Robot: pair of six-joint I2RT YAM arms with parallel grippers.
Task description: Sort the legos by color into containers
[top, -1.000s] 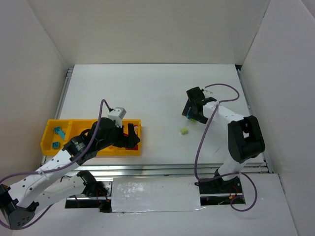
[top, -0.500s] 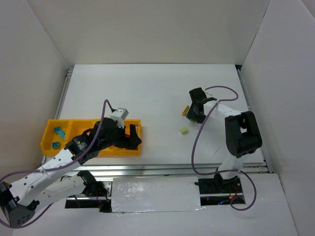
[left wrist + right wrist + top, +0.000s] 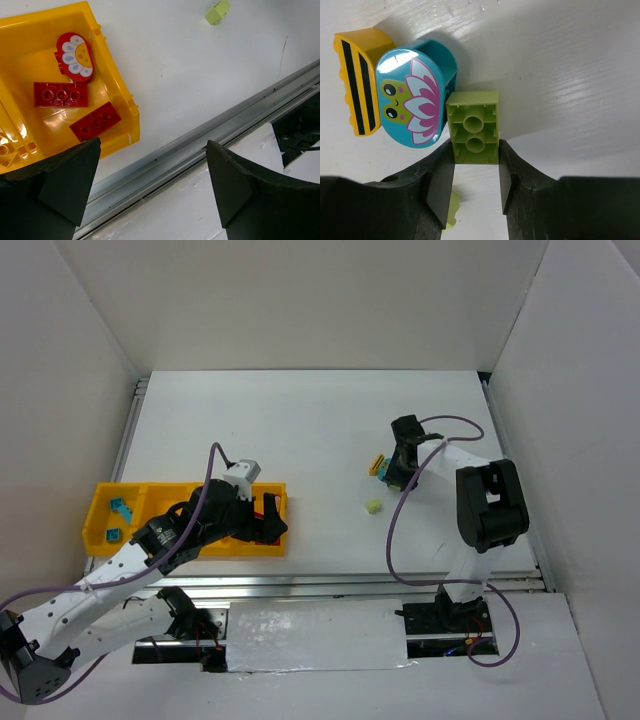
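Green lego point(image 3: 472, 120), apparently clamped, right end effector point(image 3: 473, 152)

Three views: one fixed overhead, two wrist close-ups.
Top cam looks down from behind the near edge, whole desk point(image 3: 300, 420) in frame. Left wrist cam faces down near the tray point(image 3: 120, 95) end; shares tray and loose green brick point(image 3: 218, 11) with top. Right wrist cam very close on a teal brick point(image 3: 412, 95), also in top.
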